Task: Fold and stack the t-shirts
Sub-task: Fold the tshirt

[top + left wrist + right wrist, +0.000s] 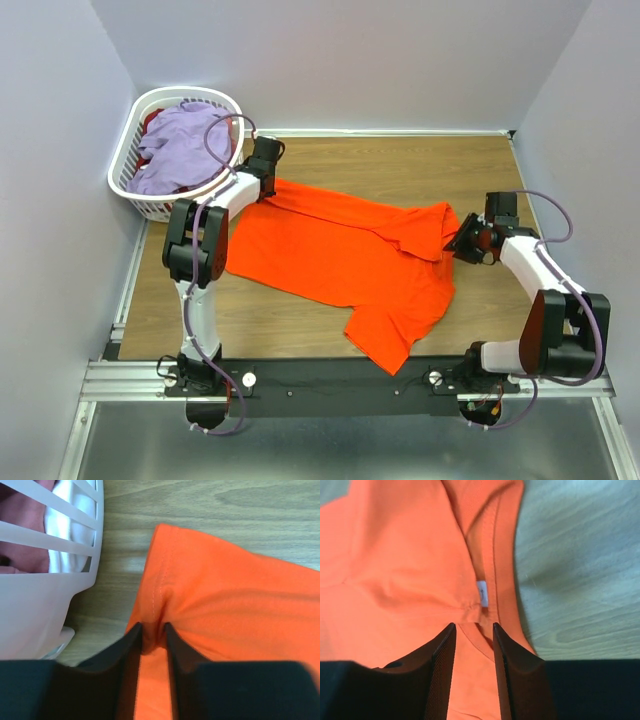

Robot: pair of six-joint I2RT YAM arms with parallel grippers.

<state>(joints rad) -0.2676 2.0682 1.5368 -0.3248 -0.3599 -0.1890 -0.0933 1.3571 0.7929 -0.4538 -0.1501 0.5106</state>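
The orange t-shirt (pixel 340 250) lies spread across the wooden table, crumpled at its right end. My left gripper (pixel 268 175) is at the shirt's far left corner beside the basket. In the left wrist view the left gripper (pixel 153 627) is slightly open around a fold of the orange cloth (pixel 225 595). My right gripper (pixel 458 240) is at the shirt's right end. In the right wrist view the right gripper (pixel 473 626) stands narrowly open, straddling the collar (pixel 495 555) just below the white neck label (pixel 482 593). The lavender t-shirt (pixel 185 150) lies in the basket.
The white slotted laundry basket (pixel 125 165) stands at the far left corner, close to my left gripper, and shows in the left wrist view (pixel 30 605). A dark red garment (pixel 155 120) lies in it. Grey walls bound the table on three sides.
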